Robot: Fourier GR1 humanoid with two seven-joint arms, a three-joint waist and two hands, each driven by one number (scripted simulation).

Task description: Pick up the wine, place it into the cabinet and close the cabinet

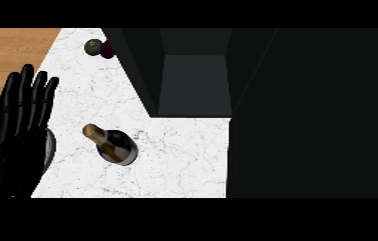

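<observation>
The left robot hand is resting open, fingers up; the wine is standing just right of it on the desk, the open cabinet beyond.

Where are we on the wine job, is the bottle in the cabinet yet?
Not yet. Done: nothing visible. The wine bottle stands on the marble counter, untouched, in front of the open dark cabinet. In hand: nothing; the left hand rests open at the left edge. Left: grasp, place inside, close the door.

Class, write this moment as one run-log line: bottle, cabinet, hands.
wine bottle: on counter, not held | cabinet: open | left hand: open, resting at left edge | right hand: not in view
</observation>
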